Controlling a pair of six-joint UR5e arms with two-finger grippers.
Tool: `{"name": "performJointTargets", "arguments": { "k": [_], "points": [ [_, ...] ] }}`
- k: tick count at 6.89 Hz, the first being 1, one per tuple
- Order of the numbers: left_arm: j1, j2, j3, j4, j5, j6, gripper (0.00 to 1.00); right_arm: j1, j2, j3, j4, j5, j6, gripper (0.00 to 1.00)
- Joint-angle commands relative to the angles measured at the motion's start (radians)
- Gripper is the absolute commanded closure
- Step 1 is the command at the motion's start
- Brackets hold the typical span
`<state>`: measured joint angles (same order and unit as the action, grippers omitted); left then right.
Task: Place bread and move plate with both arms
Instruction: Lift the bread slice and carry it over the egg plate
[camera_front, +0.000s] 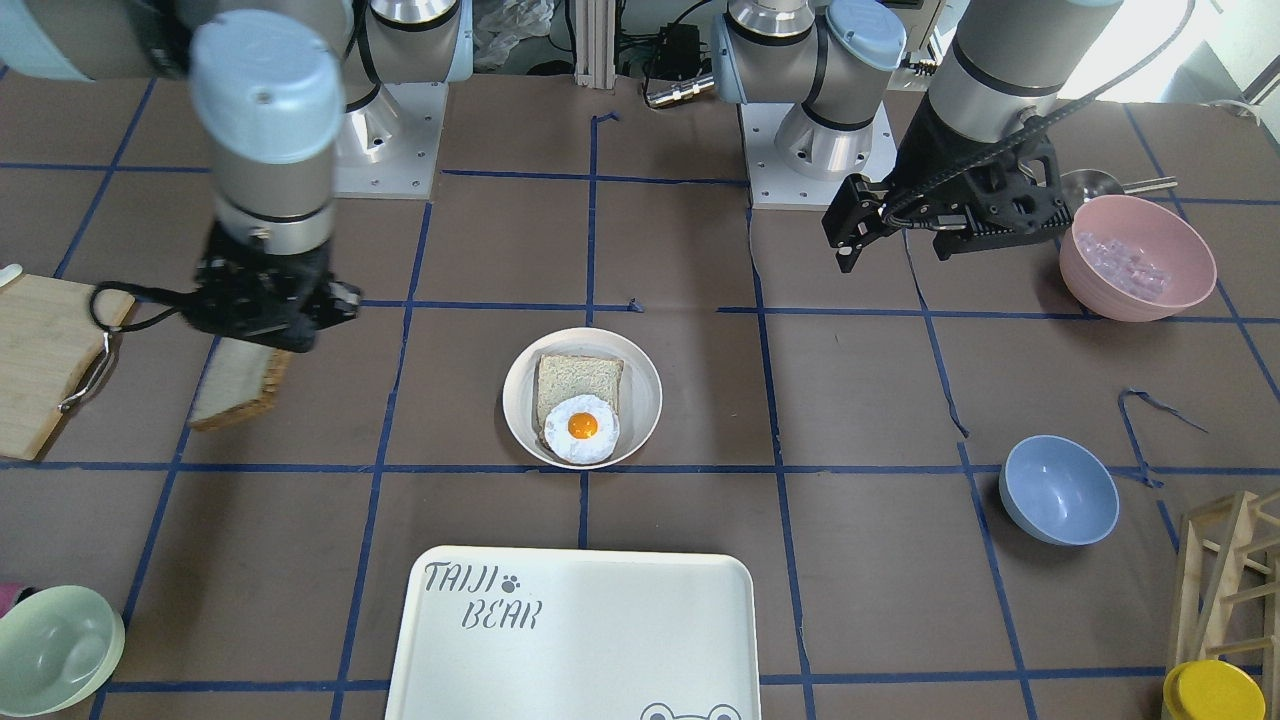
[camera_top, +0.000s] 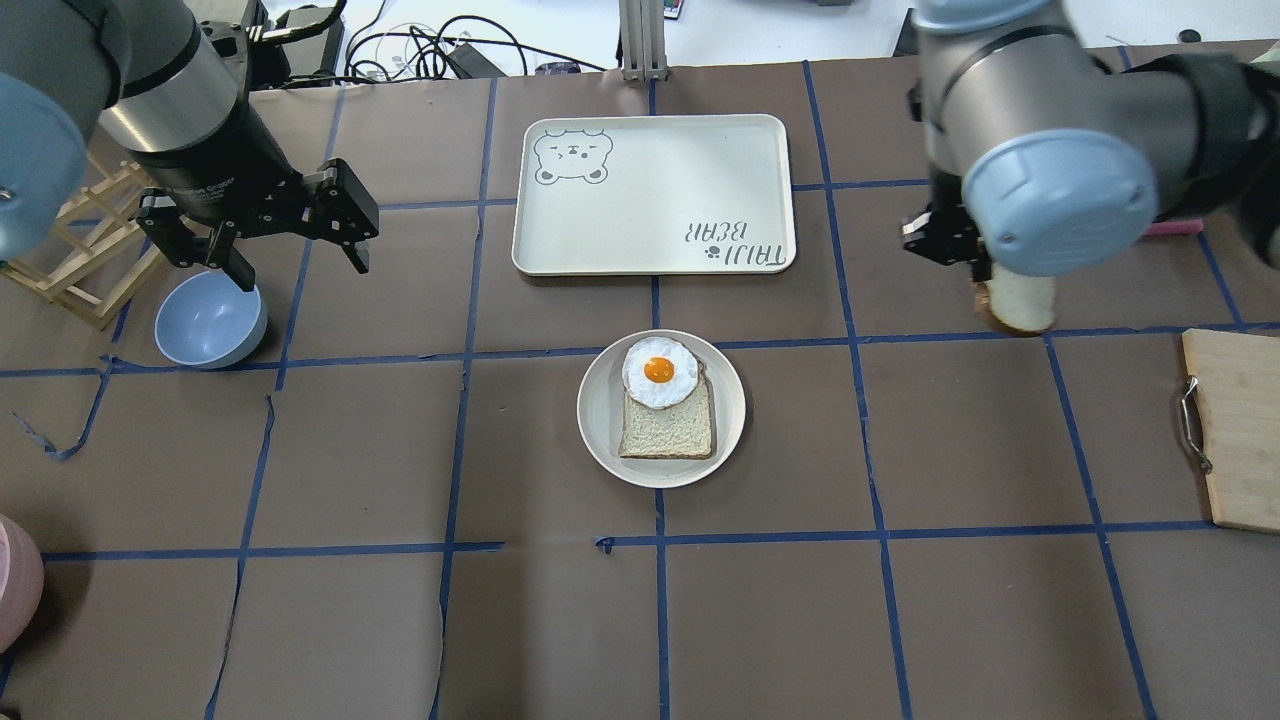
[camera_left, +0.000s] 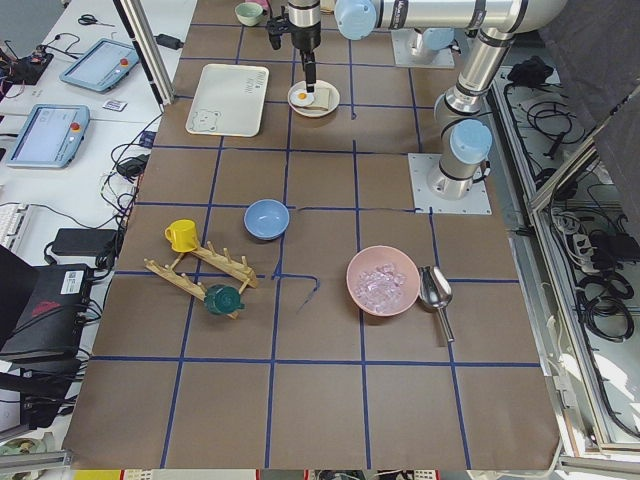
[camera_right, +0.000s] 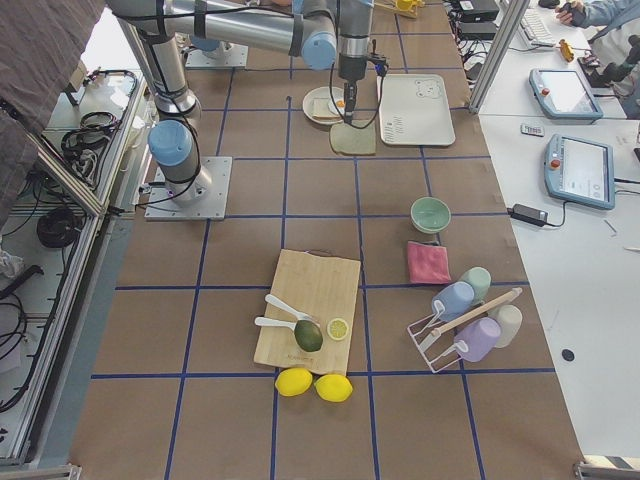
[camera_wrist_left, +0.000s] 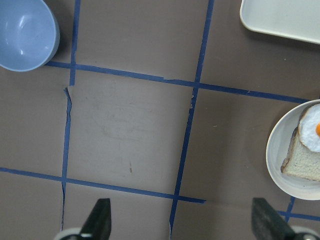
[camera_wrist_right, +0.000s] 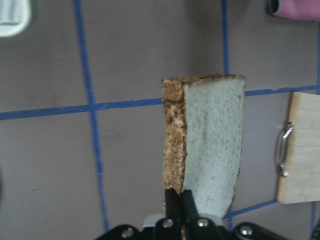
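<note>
Bread (camera_wrist_right: 210, 145) hangs from the right gripper (camera_wrist_right: 181, 197), whose fingers pinch its upper end. Its long axis is vertical and the free end points down. In the overhead view it is at about 3 o'clock from the plate (camera_top: 600, 440), which holds a paler slice (camera_top: 667, 430) and a fried egg (camera_top: 659, 372). At 12 o'clock lies a tray (camera_top: 650, 150) marked "TAIJI BEAR". The left gripper (camera_wrist_left: 181, 220) hovers with fingers wide apart.

bread (camera_wrist_right: 212, 145): spongy matt crumb, rough grainy crust. plate (camera_top: 600, 420) smooth, matt-ish cream. table (camera_top: 400, 620) covered w/ matt brown paper + blue tape (camera_top: 300, 549). blue bowl (camera_wrist_left: 22, 30) glossy. cutting board (camera_top: 1240, 430) = bare wood.
</note>
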<state>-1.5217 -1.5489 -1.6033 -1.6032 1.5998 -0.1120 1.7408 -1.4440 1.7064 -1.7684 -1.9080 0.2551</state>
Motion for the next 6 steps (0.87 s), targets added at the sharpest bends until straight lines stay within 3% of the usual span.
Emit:
{"name": "performJointTargets", "arguments": {
  "k": [1, 3, 5, 6],
  "points": [
    [-0.002, 0.0, -0.006, 0.0, 0.0, 0.0, 0.0, 0.291, 0.112, -0.037, -0.017, 0.087, 0.309, 1.0],
    [0.0, -0.002, -0.004, 0.0, 0.0, 0.0, 0.0, 0.379, 0.216, -0.088, -0.114, 0.15, 0.299, 1.0],
    [0.0, 0.0, -0.003, 0.0, 0.0, 0.0, 0.0, 0.382, 0.25, -0.085, -0.124, 0.153, 0.294, 1.0],
    [0.0, -0.002, -0.003, 0.0, 0.0, 0.0, 0.0, 0.381, 0.29, -0.083, -0.203, 0.153, 0.29, 1.0]
  ]
}}
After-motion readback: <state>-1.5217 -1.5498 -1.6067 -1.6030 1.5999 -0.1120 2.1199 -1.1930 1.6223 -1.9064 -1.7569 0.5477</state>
